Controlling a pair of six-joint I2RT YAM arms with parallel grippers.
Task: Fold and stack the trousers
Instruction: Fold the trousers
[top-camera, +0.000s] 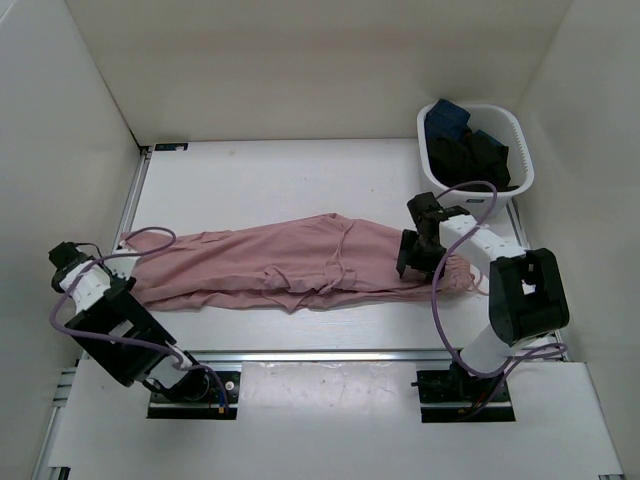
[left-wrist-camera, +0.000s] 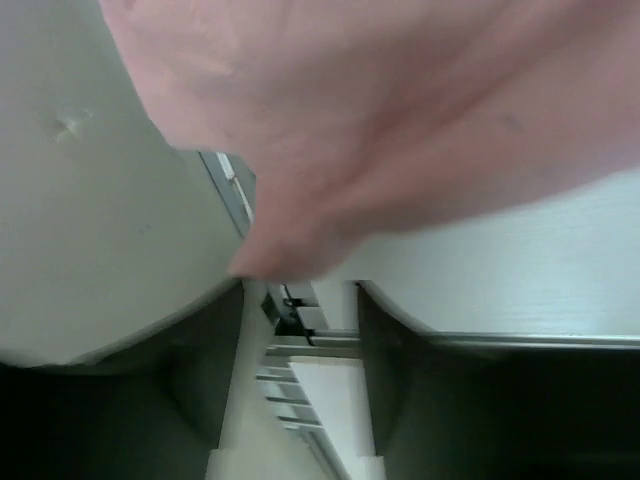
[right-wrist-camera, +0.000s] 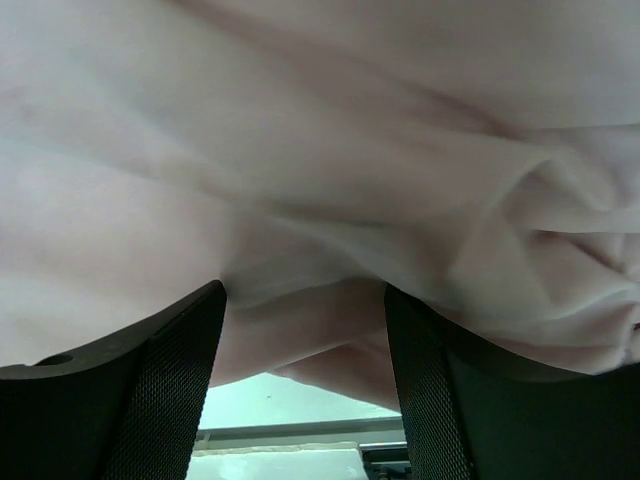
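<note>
The trousers (top-camera: 290, 265) were laid left-to-right; the left gripper (left-wrist-camera: 300, 290) was released at one end, the right gripper (right-wrist-camera: 305, 295) parted at the other.

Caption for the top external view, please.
Dusty-pink thin fabric trousers stretched across white table, left tool and right tool at opposite ends.

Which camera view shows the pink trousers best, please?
The top external view: the trousers lie there whole, spread out lengthwise. The left wrist view catches only a blurred pink end, the right wrist view only close-up folds.
</note>
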